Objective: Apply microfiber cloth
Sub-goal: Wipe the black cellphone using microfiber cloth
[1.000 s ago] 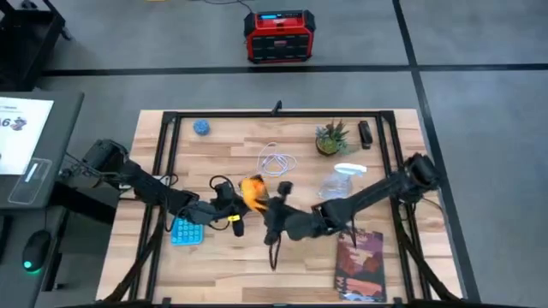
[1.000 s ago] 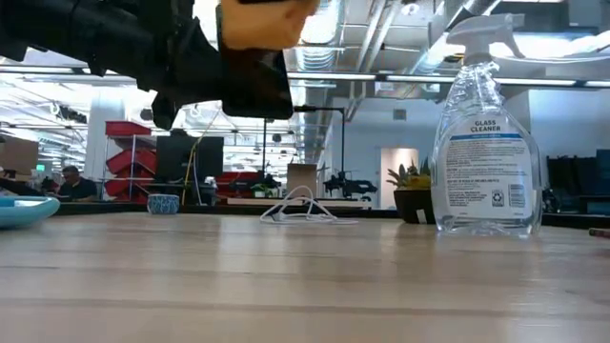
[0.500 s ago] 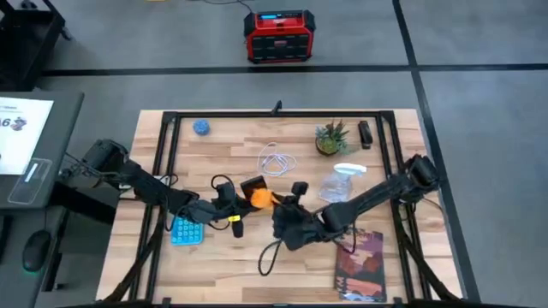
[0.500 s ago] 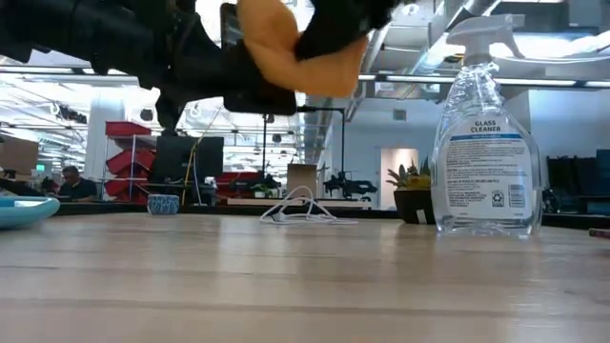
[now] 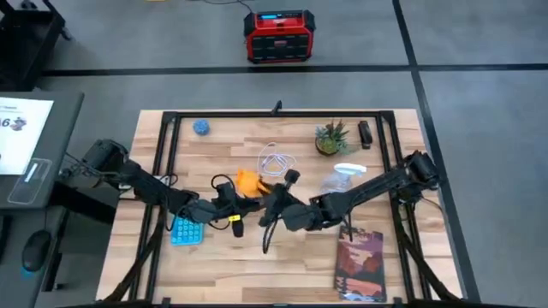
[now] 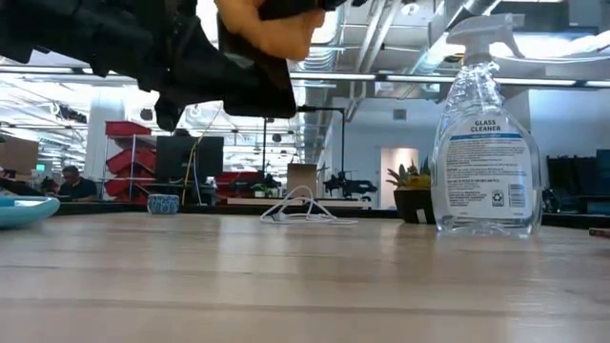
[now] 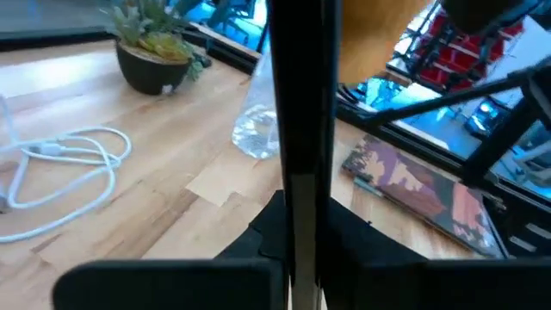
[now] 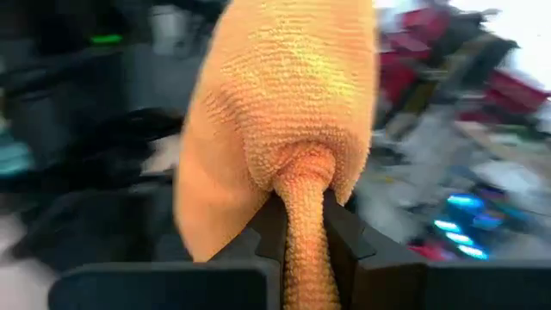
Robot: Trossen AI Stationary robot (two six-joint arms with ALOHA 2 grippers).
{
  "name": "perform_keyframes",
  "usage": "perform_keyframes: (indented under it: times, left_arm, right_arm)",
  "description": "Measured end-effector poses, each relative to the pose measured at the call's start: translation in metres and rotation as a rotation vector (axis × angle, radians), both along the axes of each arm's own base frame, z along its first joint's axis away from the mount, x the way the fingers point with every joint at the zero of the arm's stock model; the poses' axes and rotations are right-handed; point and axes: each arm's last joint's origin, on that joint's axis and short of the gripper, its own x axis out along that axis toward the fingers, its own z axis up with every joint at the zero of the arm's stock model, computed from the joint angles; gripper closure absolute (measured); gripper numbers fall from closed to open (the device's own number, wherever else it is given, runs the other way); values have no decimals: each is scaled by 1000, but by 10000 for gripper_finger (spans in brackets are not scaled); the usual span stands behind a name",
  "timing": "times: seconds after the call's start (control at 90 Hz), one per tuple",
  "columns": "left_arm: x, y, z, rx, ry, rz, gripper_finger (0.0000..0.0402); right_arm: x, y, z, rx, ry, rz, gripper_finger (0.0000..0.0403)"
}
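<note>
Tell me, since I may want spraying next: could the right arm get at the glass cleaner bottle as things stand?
Probably not yet. The glass cleaner bottle stands unobstructed beside that arm, but the right end effector is shut on the microfiber cloth, pressed against the smartphone the left end effector holds.

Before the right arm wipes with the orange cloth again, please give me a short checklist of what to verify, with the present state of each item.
1. Cloth grip: the right end effector is shut on the microfiber cloth, which bunches between its fingers. Ok.
2. Phone grip: the left end effector clamps the smartphone edge-on. Ok.
3. Cloth against the phone: in the low view the cloth sits beside the dark phone, both raised above the table; actual contact, cannot tell.
4. Glass cleaner bottle: lies close to the right arm's forearm. Not ok; watch it during the sweep.
5. White cable: lies behind the cloth, apart from both end effectors. Ok.
</note>
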Motion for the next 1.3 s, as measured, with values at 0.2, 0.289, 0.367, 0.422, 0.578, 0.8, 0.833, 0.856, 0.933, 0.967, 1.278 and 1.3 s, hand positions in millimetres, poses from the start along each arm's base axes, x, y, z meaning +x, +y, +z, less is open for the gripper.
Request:
perform_keyframes:
  times: [0.2, 0.289, 0.367, 0.422, 0.578, 0.8, 0.833, 0.856, 0.933, 0.967, 1.278, 1.3]
  left_arm:
    - [0, 0, -2, 13, 11, 4, 389]
    - [0, 1, 0, 9, -2, 17, 389]
    - [1, 2, 2, 3, -21, 20, 389]
    - [1, 2, 4, 0, -27, 22, 389]
    - [1, 1, 2, -1, -17, 3, 389]
    - [1, 1, -1, 10, 8, -7, 389]
    - [0, 1, -3, 15, 22, -15, 389]
    - [0, 1, -3, 16, 24, -16, 389]
    - [1, 1, -2, 9, 10, -18, 389]
    - [1, 1, -1, 7, 7, -16, 389]
    - [1, 1, 3, -3, -19, -14, 389]
    - [1, 1, 3, -2, -17, -18, 389]
  right_arm:
    - [-1, 12, -36, -25, 168, 12, 383]
    - [-4, 20, -36, -165, 125, -120, 383]
    - [-2, 21, -26, -211, 38, -222, 383]
    - [-3, 18, -14, -233, -14, -300, 383]
    - [-2, 15, -4, -252, -20, -294, 383]
    - [4, 23, -37, -159, 150, 38, 382]
    - [4, 24, -41, -149, 175, 68, 382]
    - [3, 24, -42, -145, 188, 81, 382]
    - [2, 24, -42, -145, 192, 61, 382]
    - [2, 24, -41, -153, 174, 25, 382]
    - [0, 19, 0, -201, -38, -169, 382]
    - [1, 19, -2, -196, -27, -130, 382]
